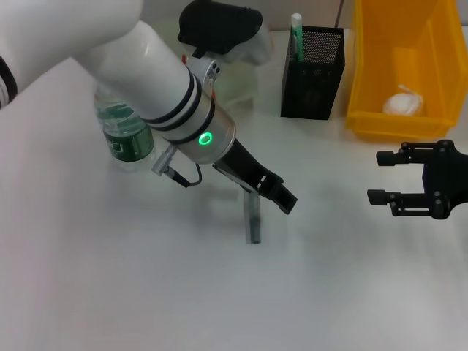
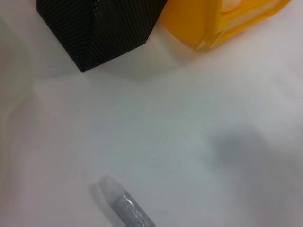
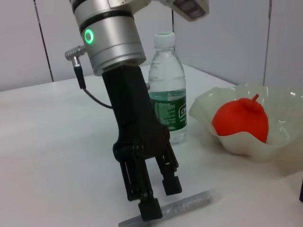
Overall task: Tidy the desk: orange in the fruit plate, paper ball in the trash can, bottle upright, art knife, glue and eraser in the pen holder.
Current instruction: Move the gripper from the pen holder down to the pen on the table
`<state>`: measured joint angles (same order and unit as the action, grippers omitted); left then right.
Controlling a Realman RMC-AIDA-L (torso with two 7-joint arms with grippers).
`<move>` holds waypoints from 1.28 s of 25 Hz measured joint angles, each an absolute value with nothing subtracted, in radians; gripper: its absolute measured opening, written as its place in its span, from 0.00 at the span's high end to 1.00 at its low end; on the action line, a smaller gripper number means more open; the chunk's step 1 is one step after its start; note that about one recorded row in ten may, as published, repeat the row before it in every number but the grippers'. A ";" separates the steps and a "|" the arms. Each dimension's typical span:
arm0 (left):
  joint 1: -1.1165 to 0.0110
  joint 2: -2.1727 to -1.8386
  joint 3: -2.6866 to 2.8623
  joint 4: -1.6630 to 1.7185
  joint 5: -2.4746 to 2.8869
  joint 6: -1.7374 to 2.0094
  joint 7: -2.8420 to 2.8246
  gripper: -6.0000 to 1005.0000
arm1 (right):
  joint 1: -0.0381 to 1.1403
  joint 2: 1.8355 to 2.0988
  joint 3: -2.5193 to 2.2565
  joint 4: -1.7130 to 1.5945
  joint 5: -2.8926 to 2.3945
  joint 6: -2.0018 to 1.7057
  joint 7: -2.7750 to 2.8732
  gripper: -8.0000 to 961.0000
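We note a red-orange orange [image 3: 240, 119] in the pale-green fruit plate [image 3: 279, 146] at upper centre, a green-labelled bottle [image 3: 168, 97], a grey art knife [image 1: 253, 217] at centre, a black mesh pen holder [image 1: 313, 73] and a yellow trash can [image 1: 404, 66] at upper right.

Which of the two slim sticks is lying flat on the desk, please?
The grey art knife, beneath the left gripper; the mint-green glue stands upright inside the pen holder.

Slim flat grey art knife [image 1: 253, 217] flat on white desk. Clear water bottle [image 3: 167, 90] upright. Red-orange fruit [image 3: 240, 120] in pale-green ruffled bowl [image 3: 279, 150]. Mint-green glue stick [image 1: 297, 35] upright in black mesh holder [image 1: 313, 73]. White paper ball [image 1: 404, 103] in yellow bin [image 1: 406, 58].
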<state>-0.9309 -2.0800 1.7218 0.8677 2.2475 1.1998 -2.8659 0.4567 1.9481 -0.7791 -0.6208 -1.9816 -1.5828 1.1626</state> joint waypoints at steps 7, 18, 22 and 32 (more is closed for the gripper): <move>-0.924 -2.080 1.766 0.849 2.238 1.163 -2.868 0.21 | 0.456 1.948 -0.778 -0.621 -1.980 -1.583 1.163 0.28; -0.917 -2.080 1.785 0.839 2.246 1.142 -2.874 0.21 | 0.457 1.948 -0.778 -0.622 -1.978 -1.583 1.163 0.28; -0.918 -2.080 1.786 0.829 2.248 1.136 -2.873 0.29 | 0.456 1.948 -0.778 -0.624 -1.978 -1.583 1.163 0.28; -0.921 -2.080 1.793 0.819 2.249 1.121 -2.873 0.32 | 0.456 1.948 -0.778 -0.629 -1.977 -1.586 1.164 0.28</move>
